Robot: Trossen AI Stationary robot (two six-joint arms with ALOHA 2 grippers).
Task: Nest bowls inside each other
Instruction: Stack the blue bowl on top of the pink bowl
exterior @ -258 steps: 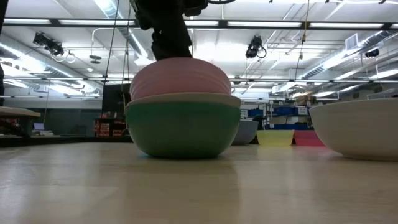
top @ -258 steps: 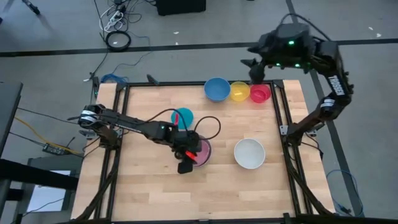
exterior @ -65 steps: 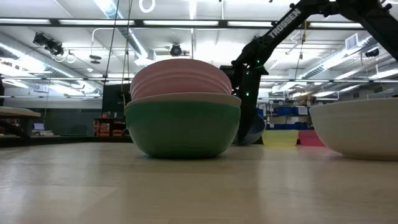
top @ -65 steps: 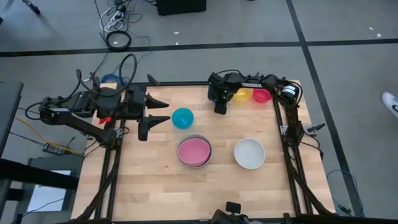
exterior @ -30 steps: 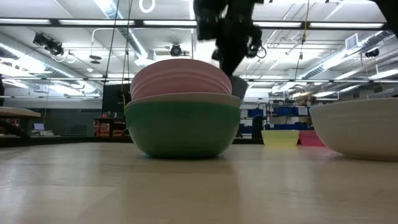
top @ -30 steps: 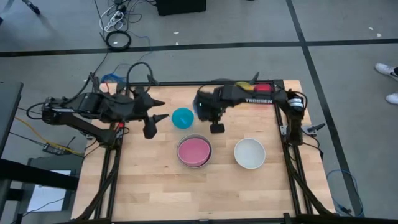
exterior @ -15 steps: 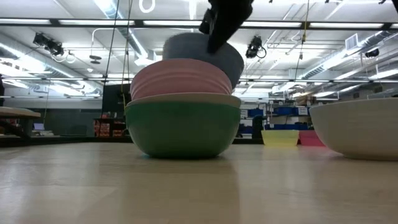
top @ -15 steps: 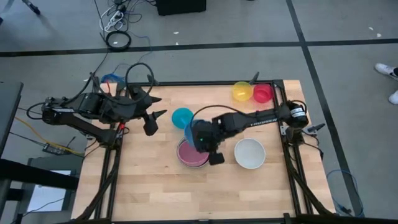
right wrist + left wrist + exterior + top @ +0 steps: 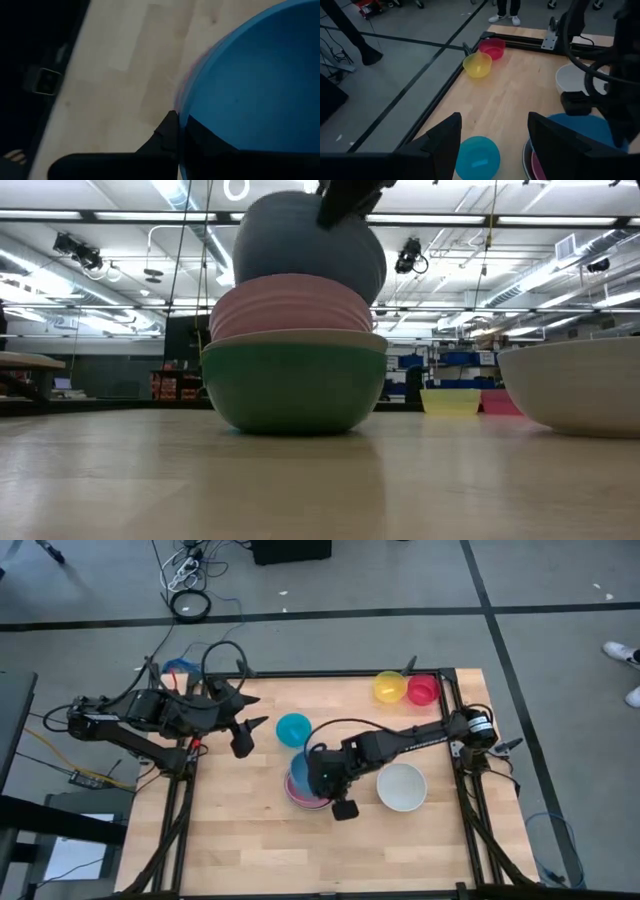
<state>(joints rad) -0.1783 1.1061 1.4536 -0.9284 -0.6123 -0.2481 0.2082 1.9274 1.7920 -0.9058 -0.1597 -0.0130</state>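
Note:
My right gripper (image 9: pixel 314 773) is shut on a blue bowl (image 9: pixel 310 242), which hangs right over a stack of bowls at the table's middle. In that stack a pink bowl (image 9: pixel 290 305) sits nested in a green bowl (image 9: pixel 293 385). A cyan bowl (image 9: pixel 293 728) stands on the table just beyond the stack. A white bowl (image 9: pixel 402 786) stands to the stack's right. A yellow bowl (image 9: pixel 388 687) and a red bowl (image 9: pixel 421 690) stand at the far right corner. My left gripper (image 9: pixel 252 730) waits open above the table's left side. My right gripper holds the blue bowl by its rim (image 9: pixel 186 112), one finger inside the bowl and one outside. The fingers (image 9: pixel 170 131) slant down from the table's right side. The bowl hangs tilted; whether its underside touches the pink bowl I cannot tell.
The dark frame rails (image 9: pixel 447 700) run along the table's edges. Bare wood lies across the near half of the table (image 9: pixel 300 850). A person's shoes (image 9: pixel 625 650) show on the floor at the far right, and cables (image 9: pixel 185 585) lie on the floor beyond the table.
My right gripper has carried the blue bowl from beside the cyan bowl toward the near edge and a little left, ending over the pink bowl in the stack. It has closed on the rim. The stack has kept still.

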